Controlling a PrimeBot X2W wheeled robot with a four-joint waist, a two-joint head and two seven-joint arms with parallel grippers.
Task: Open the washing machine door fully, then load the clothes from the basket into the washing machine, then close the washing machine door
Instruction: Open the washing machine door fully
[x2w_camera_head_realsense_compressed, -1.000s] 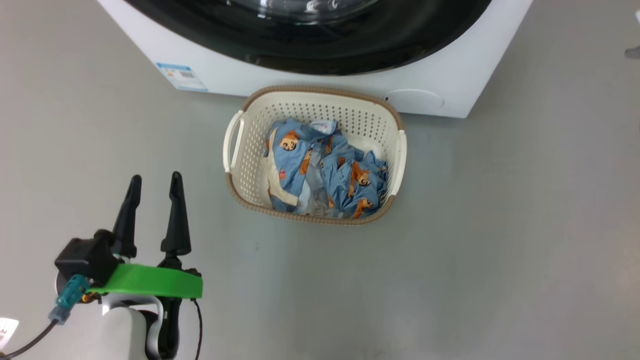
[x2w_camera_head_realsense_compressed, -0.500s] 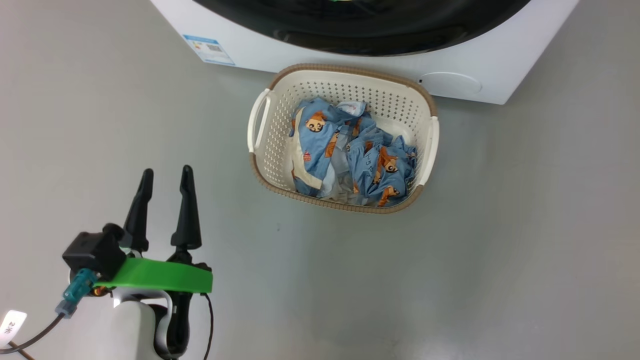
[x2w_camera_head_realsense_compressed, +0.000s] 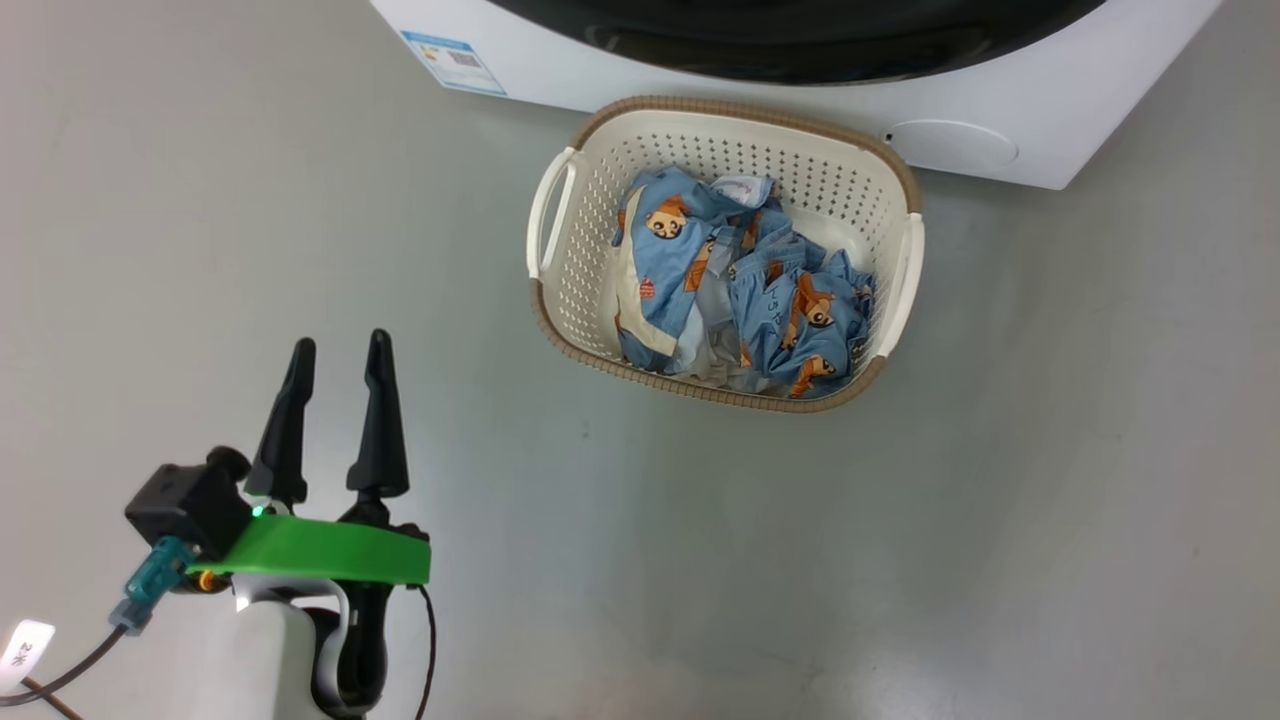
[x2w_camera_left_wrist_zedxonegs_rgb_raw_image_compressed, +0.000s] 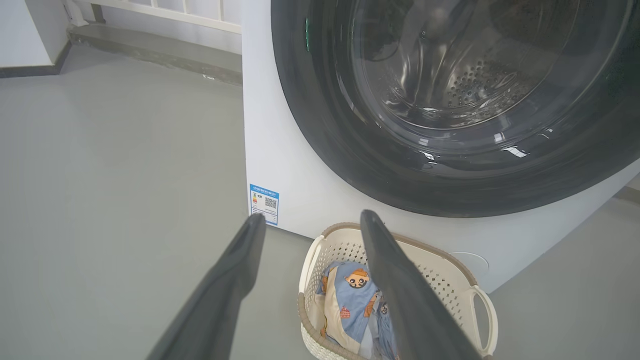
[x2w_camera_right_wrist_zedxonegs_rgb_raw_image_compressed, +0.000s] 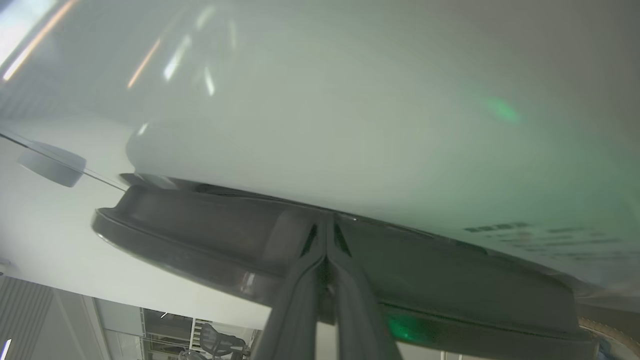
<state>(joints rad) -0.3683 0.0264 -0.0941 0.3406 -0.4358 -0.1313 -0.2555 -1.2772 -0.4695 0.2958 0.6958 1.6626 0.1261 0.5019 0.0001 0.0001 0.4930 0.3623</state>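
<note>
The cream basket (x2w_camera_head_realsense_compressed: 586, 262) with its brown rim stands on the floor right in front of the white washing machine (x2w_camera_head_realsense_compressed: 650, 82). Light blue clothes (x2w_camera_head_realsense_compressed: 740, 292) with bear faces lie crumpled inside it. The glossy black washing machine door (x2w_camera_left_wrist_zedxonegs_rgb_raw_image_compressed: 450, 125) shows its glass window and the steel drum behind it. My left gripper (x2w_camera_head_realsense_compressed: 340, 342) is open and empty, low and to the left of the basket, well apart from it. My right gripper (x2w_camera_right_wrist_zedxonegs_rgb_raw_image_compressed: 327, 220) is shut, its tips against the door's dark rim (x2w_camera_right_wrist_zedxonegs_rgb_raw_image_compressed: 200, 240).
Grey floor (x2w_camera_head_realsense_compressed: 1000, 500) spreads around the basket. A blue label (x2w_camera_left_wrist_zedxonegs_rgb_raw_image_compressed: 264, 204) sits at the machine's lower left corner, and a round cover (x2w_camera_head_realsense_compressed: 952, 145) at its lower right. A wall and a low step (x2w_camera_left_wrist_zedxonegs_rgb_raw_image_compressed: 150, 47) lie behind, to the machine's left.
The head camera has moved, so the basket and the machine now sit further right and higher in the picture. My left gripper stays open in the same place.
</note>
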